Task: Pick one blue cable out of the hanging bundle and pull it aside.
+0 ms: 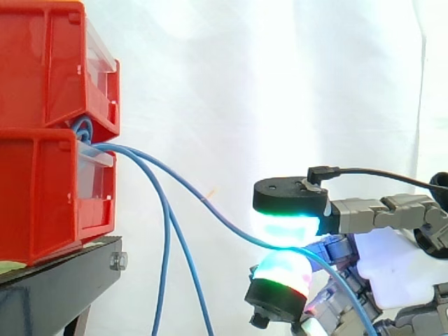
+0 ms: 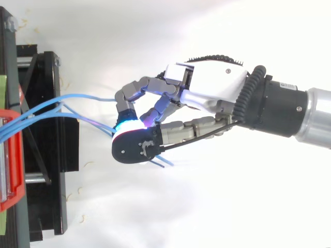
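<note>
Side view shows two red bins (image 1: 49,140) stacked at the left on a black stand (image 1: 63,280), with a white curtain (image 1: 280,84) behind. A bundle (image 1: 105,148) of blue cables comes out from the gap between the upper and lower bin. Two of its strands hang down in a steep curve just beside the stand. One blue cable (image 1: 224,220) runs apart from them, slanting down and to the right, away from the bins.

The hand (image 1: 367,213) comes in from the right, low in the view. It is pinching that blue cable between two opposed pads (image 1: 287,227): the upper one glows cyan and green, the lower one white with green and red. The cable passes through the narrow seam where the pads meet, then bends down past the lower fingers towards the bottom edge.

From the top view, the hand (image 2: 207,88) reaches left with its fingers curled inward, the tips gathered near the glowing pads. Blue strands fan out from the red bin (image 2: 11,155) at the left edge, across the black stand, to the fingertips.
</note>
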Robot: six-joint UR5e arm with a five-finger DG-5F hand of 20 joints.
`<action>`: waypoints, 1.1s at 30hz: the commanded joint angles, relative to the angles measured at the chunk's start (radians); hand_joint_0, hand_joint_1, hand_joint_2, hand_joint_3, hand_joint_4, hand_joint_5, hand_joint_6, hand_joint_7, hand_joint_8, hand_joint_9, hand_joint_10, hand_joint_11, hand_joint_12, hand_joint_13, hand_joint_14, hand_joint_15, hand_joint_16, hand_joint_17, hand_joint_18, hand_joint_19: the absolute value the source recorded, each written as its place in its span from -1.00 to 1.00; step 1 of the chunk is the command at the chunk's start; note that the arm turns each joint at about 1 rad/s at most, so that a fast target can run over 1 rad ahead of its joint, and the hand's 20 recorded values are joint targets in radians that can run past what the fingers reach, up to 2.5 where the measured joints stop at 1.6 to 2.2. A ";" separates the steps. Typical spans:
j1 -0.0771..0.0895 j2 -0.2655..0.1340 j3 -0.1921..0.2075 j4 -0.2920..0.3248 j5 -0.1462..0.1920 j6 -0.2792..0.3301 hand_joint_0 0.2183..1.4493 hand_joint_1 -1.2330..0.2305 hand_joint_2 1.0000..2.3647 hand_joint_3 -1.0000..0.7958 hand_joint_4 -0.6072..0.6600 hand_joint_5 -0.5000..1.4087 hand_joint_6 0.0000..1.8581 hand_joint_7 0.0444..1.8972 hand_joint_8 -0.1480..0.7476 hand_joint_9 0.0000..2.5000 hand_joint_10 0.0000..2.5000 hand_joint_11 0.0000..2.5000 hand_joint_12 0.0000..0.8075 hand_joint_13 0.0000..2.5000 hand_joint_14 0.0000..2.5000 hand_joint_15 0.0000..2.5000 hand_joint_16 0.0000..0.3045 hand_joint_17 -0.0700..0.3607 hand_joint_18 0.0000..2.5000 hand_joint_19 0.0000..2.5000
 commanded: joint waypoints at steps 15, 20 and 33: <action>0.000 0.000 0.000 0.000 0.000 0.000 -0.37 -0.18 -0.99 0.29 0.28 -0.62 -0.03 0.62 0.18 -0.20 -0.99 -0.37 0.16 -0.34 -0.99 -0.57 -0.56 0.02 -0.51 -0.60; 0.000 0.000 0.000 0.000 0.000 0.000 -0.37 -0.18 -0.99 0.29 0.27 -0.62 -0.03 0.62 0.19 -0.20 -0.99 -0.38 0.17 -0.35 -0.99 -0.57 -0.56 0.02 -0.51 -0.60; 0.000 0.000 0.000 0.000 0.000 0.000 -0.37 -0.18 -0.99 0.29 0.27 -0.62 -0.03 0.62 0.19 -0.20 -0.99 -0.38 0.18 -0.35 -0.99 -0.57 -0.56 0.02 -0.51 -0.60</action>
